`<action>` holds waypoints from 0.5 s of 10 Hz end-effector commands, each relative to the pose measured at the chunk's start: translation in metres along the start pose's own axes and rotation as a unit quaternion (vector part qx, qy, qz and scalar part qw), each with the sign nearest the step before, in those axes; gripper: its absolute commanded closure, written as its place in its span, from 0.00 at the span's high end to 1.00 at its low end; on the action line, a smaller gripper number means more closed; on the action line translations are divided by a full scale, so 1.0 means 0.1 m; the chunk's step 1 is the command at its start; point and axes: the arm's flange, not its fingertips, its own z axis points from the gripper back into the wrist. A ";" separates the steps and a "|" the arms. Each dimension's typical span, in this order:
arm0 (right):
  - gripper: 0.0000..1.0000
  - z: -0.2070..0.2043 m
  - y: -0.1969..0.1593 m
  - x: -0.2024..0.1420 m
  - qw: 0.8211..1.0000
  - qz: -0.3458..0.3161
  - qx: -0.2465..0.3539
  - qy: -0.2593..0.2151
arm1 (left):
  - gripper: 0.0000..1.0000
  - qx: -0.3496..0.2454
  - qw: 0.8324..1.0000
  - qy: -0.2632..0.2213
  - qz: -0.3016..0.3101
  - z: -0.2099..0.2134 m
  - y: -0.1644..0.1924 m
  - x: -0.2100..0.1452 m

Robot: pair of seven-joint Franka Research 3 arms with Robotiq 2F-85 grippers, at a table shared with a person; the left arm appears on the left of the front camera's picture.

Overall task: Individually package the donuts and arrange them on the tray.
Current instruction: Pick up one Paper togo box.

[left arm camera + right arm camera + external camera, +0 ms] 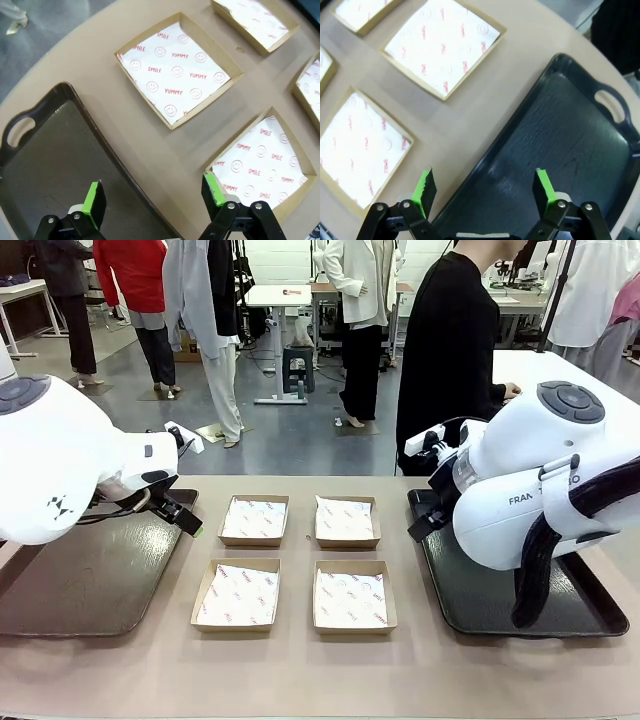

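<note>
In the front view two dark trays lie flat on the tan table, the left tray at the frame's lower left and the right tray at its lower right, each partly covered by a white arm. Between them four boxes sit in two rows of two, apart from each other and lined with white printed paper: the far-left box, the far-right box, the near-left box and the near-right box. In the left wrist view the left tray's long axis runs from the upper left down to the lower right, and its handle cutout marks the short end at mid-left. The left gripper hangs with its jaws released and spread wide. One green-padded finger is over the tray, the other over the corner of a box at lower right, with the tray rim and bare table between them. In the right wrist view the right tray's long axis slants from the upper right to the lower left, with its handle cutout at the upper-right end. The right gripper is likewise released and wide, with one finger above the tray floor and the other above the table beside a box. A person in a black top stands at the far side of the table, upper right of centre.
</note>
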 end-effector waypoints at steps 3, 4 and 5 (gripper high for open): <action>1.00 0.87 0.14 -1.04 0.992 -0.052 0.031 0.107 | 1.00 -0.059 0.992 0.106 -0.030 0.82 -0.04 -1.10; 1.00 0.94 0.18 -1.31 0.987 -0.080 0.050 0.129 | 1.00 -0.100 0.985 0.135 -0.036 0.88 -0.14 -1.32; 1.00 0.93 0.18 -1.51 0.982 -0.092 0.064 0.150 | 1.00 -0.132 0.978 0.155 -0.038 0.84 -0.22 -1.48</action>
